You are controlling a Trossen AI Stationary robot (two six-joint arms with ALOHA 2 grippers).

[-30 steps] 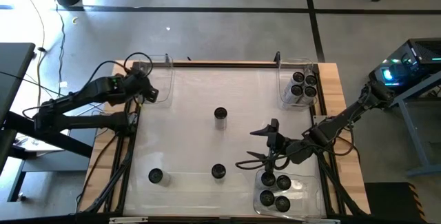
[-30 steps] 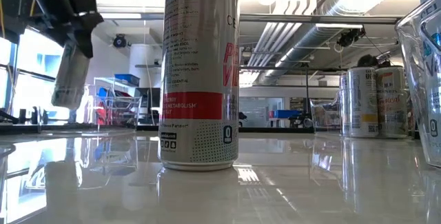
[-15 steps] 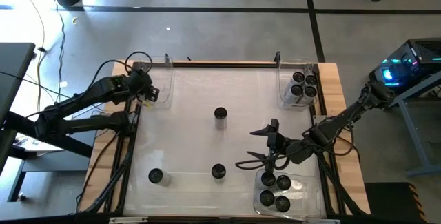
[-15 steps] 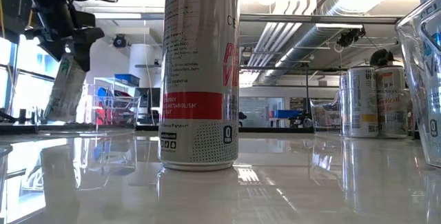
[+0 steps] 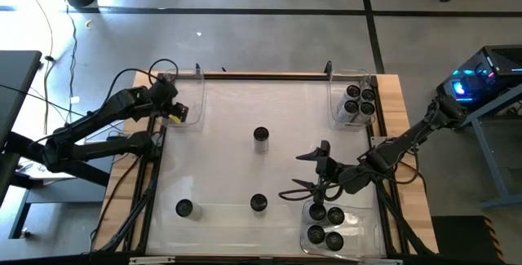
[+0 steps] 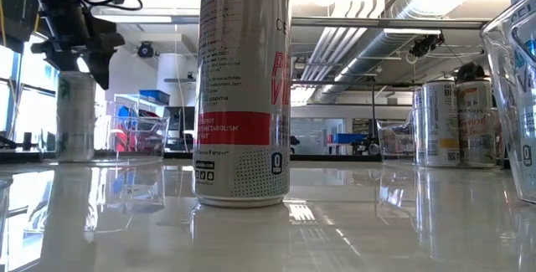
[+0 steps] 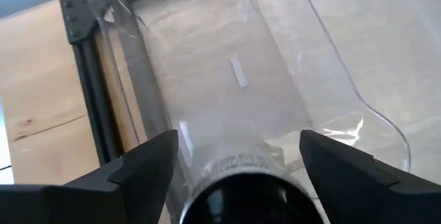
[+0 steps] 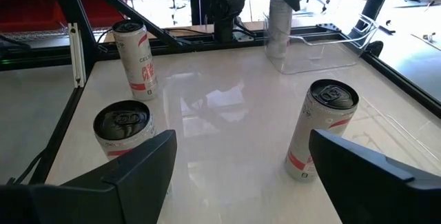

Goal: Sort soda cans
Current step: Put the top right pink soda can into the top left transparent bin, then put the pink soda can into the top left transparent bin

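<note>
My left gripper [image 5: 177, 112] is over the clear far-left bin [image 5: 186, 76] and opening around a silvery soda can [image 6: 77, 117], whose dark top [image 7: 251, 200] shows between my fingers. My right gripper [image 5: 303, 173] is open above the table beside the near-right bin [image 5: 359, 231], touching nothing. Three cans stand alone on their bases on the table: one in the middle [image 5: 261, 137] and two near the near edge [image 5: 258, 203] [image 5: 184, 209]. Several cans stand in the far-right bin [image 5: 357, 102] and several in the near-right bin. My left gripper is letting go of the soda can at its upper end [image 6: 77, 78], one finger [image 7: 148, 165] on each side just below the dark top. The fingers come from above, pointing down. The can stands upright below them, with its base [image 6: 75, 156] down at the level of the bin's floor.
A tall can [image 6: 243, 88] fills the front of the low view. In the right wrist view two cans [image 8: 131, 124] [image 8: 327, 131] stand close ahead and a third [image 8: 134, 58] farther off. Black rails [image 5: 261, 74] edge the table. Bare white surface lies between the middle can and the far bins.
My left gripper has come down over the far-left bin, carrying the can with it. The can was hanging tilted a second ago. It now stands upright with its base down at the bin's floor. My right arm has kept still.
</note>
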